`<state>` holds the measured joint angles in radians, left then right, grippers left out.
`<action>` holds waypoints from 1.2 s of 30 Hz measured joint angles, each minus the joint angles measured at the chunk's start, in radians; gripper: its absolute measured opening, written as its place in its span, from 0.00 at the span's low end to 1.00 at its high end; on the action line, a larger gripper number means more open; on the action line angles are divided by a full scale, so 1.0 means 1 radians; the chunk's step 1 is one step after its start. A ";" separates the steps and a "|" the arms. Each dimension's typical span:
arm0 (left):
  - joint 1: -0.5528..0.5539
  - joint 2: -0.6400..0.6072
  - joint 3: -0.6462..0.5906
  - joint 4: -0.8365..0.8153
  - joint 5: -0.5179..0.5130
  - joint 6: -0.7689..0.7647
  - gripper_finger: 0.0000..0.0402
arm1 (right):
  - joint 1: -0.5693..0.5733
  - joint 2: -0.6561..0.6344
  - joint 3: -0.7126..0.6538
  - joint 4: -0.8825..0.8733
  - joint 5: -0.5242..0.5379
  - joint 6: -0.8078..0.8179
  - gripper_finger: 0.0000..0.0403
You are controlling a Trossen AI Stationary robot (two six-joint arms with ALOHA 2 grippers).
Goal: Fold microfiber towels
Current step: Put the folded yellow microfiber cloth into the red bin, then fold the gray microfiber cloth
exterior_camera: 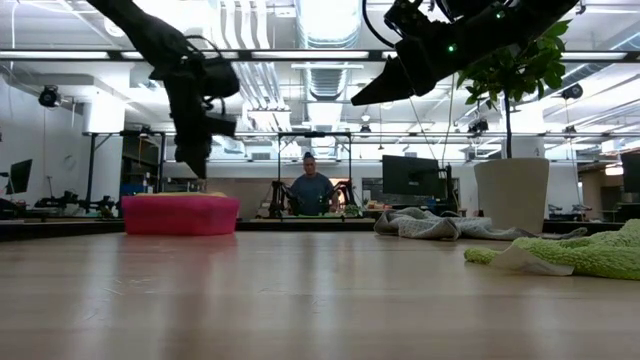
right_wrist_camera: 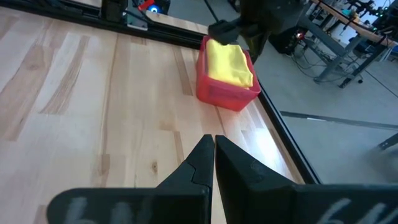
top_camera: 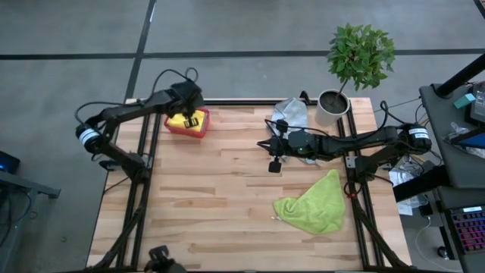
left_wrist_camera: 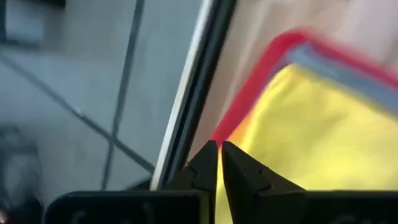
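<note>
Towels first, nearest to farthest: the lime green towel (top_camera: 313, 205) lies crumpled and unfolded at the table's near right, the grey towel (top_camera: 291, 112) is heaped by the potted plant (top_camera: 356, 64), and a yellow towel (right_wrist_camera: 229, 63) sits folded in the red bin (top_camera: 186, 123) at the far left. My right gripper (top_camera: 274, 166) hangs above mid-table, fingers together and empty; pinching one thin layer of that rumpled green cloth could drag it into a worse bunch. My left gripper (left_wrist_camera: 219, 163), also closed, hovers over the bin and is pinching the yellow towel.

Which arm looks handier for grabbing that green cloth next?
Probably the right. Its claw hangs shut above the table near the lime green towel, while the left claw is over the red bin.
</note>
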<state>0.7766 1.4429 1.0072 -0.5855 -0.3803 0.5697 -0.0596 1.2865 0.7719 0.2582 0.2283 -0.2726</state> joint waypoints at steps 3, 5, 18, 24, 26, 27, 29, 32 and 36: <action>0.072 0.001 -0.001 -0.005 -0.002 -0.067 0.00 | 0.000 0.000 0.000 0.000 0.000 0.000 0.02; 0.106 0.006 -0.001 0.000 -0.006 -0.100 0.00 | 0.000 0.000 0.000 0.000 0.000 -0.004 0.02; 0.090 -0.014 -0.003 -0.002 0.035 -0.244 0.00 | 0.000 0.000 0.000 -0.019 0.001 -0.011 0.02; -0.152 -0.171 0.000 0.094 0.193 -0.308 0.00 | -0.019 0.000 0.000 -0.129 0.007 0.191 0.02; -0.252 -0.213 -0.001 0.123 0.198 -0.332 0.00 | -0.032 0.008 0.000 -0.210 0.008 0.341 0.02; -0.301 -0.231 -0.001 0.138 0.198 -0.346 0.00 | -0.041 0.014 0.000 -0.253 0.008 0.423 0.02; -0.392 -0.257 -0.001 0.161 0.199 -0.356 0.00 | -0.061 0.032 0.000 -0.330 0.008 0.579 0.02; -0.514 -0.268 -0.002 0.193 0.199 -0.357 0.00 | -0.097 0.065 0.000 -0.446 0.008 0.730 0.05; -0.644 -0.252 -0.002 0.273 0.196 -0.357 0.00 | -0.141 0.112 0.000 -0.567 0.000 0.857 0.16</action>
<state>0.1328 1.1911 1.0050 -0.3125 -0.1841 0.2125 -0.2005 1.3982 0.7715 -0.3085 0.2284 0.5846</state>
